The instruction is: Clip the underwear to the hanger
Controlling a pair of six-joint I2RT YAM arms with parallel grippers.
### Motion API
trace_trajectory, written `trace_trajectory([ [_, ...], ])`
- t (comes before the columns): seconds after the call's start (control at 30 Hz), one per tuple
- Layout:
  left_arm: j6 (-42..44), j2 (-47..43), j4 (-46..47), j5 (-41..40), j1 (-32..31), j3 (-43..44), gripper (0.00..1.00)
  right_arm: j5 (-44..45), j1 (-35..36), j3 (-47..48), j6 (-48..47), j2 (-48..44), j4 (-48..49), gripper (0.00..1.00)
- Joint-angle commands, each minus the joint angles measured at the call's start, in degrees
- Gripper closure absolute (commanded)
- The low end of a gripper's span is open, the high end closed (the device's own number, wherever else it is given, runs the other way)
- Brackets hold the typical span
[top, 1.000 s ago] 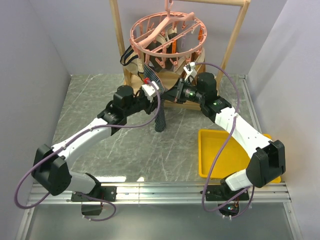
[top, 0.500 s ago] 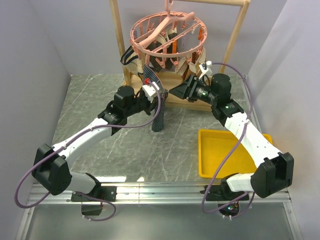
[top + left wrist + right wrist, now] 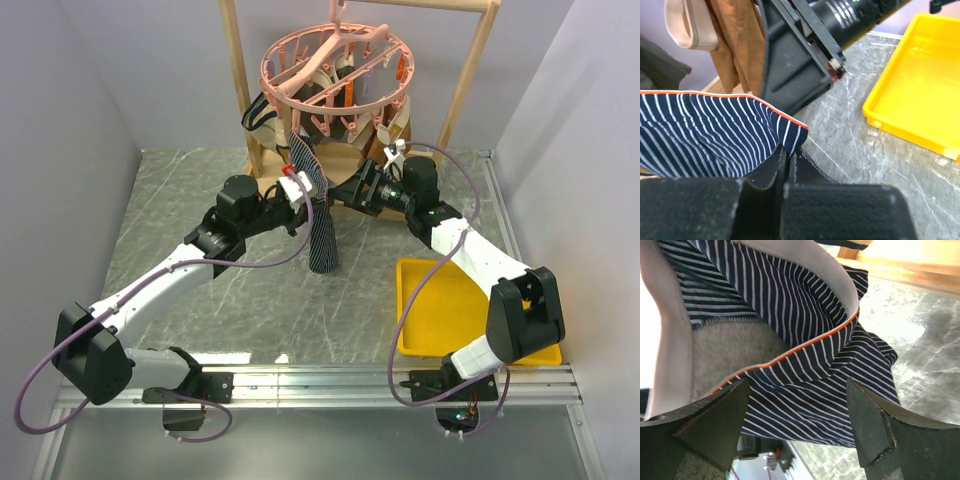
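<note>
The underwear [image 3: 322, 238], navy with thin light stripes and an orange edge, hangs in a narrow fold down to the table below the pink round hanger [image 3: 300, 52]. My left gripper [image 3: 298, 184] is shut on its upper edge; in the left wrist view the fingers [image 3: 771, 172] pinch the striped cloth [image 3: 705, 127]. My right gripper [image 3: 352, 192] stands open just right of the cloth. In the right wrist view the underwear [image 3: 805, 365] and its pale waistband fill the space in front of the spread fingers [image 3: 872, 425], which do not touch it.
The hanger hangs from a wooden rack [image 3: 236, 80] at the back, with tan [image 3: 737, 47] and beige [image 3: 690, 27] garments clipped on it. A yellow tray [image 3: 440, 305] lies on the marble table at the right front. Grey walls close in both sides.
My right gripper came down from the pegs, opened and moved slightly right beside the underwear. My left gripper closed fully on the cloth and drew back slightly, and the underwear hangs lower.
</note>
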Motion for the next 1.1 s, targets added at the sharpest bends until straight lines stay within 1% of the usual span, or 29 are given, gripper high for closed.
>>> trace_trajectory([
  [0.0, 1.25, -1.60, 1.17, 2.79, 0.00, -0.22, 1.00, -0.61, -0.21, 3.45, 3.33, 0.42, 5.12, 0.15],
  [0.1, 1.17, -1.77, 1.25, 3.15, 0.08, -0.31, 1.00, -0.78, -0.30, 3.81, 4.38, 1.47, 6.09, 0.15],
  [0.23, 1.43, -1.95, 1.25, 4.11, 0.08, -0.48, 1.00, -4.20, -0.22, 4.25, 7.71, 3.75, 10.22, 0.15],
  [0.4, 2.05, -2.13, 1.26, 5.08, 0.00, -0.48, 1.00, -4.48, -0.30, 5.74, 11.06, 6.30, 8.56, 0.14],
  [0.5, 2.22, -2.13, 1.26, 5.26, 0.00, -0.57, 1.00, -3.68, -0.04, 6.35, 11.42, 6.66, 7.94, 0.14],
  [0.6, 2.22, -1.95, 1.17, 4.73, 0.00, -0.40, 1.00, -4.30, -0.13, 7.23, 10.10, 7.01, 5.58, 0.19],
  [0.73, 1.87, -1.78, 1.43, 4.73, 0.70, -0.22, 1.00, -6.05, -0.04, 6.18, 9.31, 6.31, 5.04, 0.46],
  [0.77, 1.35, -1.69, 1.60, 4.82, 0.79, -0.22, 1.00, -6.49, -0.04, 6.18, 9.13, 6.22, 5.12, 0.62],
  [0.8, 1.17, -1.43, 1.61, 4.82, 1.05, -0.04, 1.00, -7.11, -0.13, 6.18, 8.61, 6.22, 5.21, 0.71],
  [0.83, 1.17, -1.42, 1.43, 4.64, 1.05, 0.13, 1.00, -7.11, -0.21, 6.36, 8.34, 6.13, 4.60, 0.83],
  [0.87, 0.82, -1.34, 1.26, 4.21, 1.14, 0.31, 1.00, -7.20, -0.30, 6.62, 8.08, 5.96, 4.08, 0.97],
  [0.9, 0.64, -0.99, 1.17, 3.77, 1.23, 0.66, 1.00, -7.20, -0.48, 6.88, 7.29, 5.61, 3.37, 1.00],
  [0.97, -0.23, -0.55, 0.73, 1.15, 1.40, 1.10, 1.00, -7.46, -1.27, 6.97, 6.67, 4.12, 2.75, 1.00],
  [1.03, -1.11, 0.51, 0.12, -1.23, 1.40, 2.24, 0.96, -7.64, -1.97, 7.23, 5.36, 2.10, 1.35, 1.00],
  [1.07, -2.07, 1.12, -0.41, -2.20, 1.32, 2.68, 0.93, -7.90, -2.58, 7.24, 4.92, 1.39, 0.82, 1.00],
])
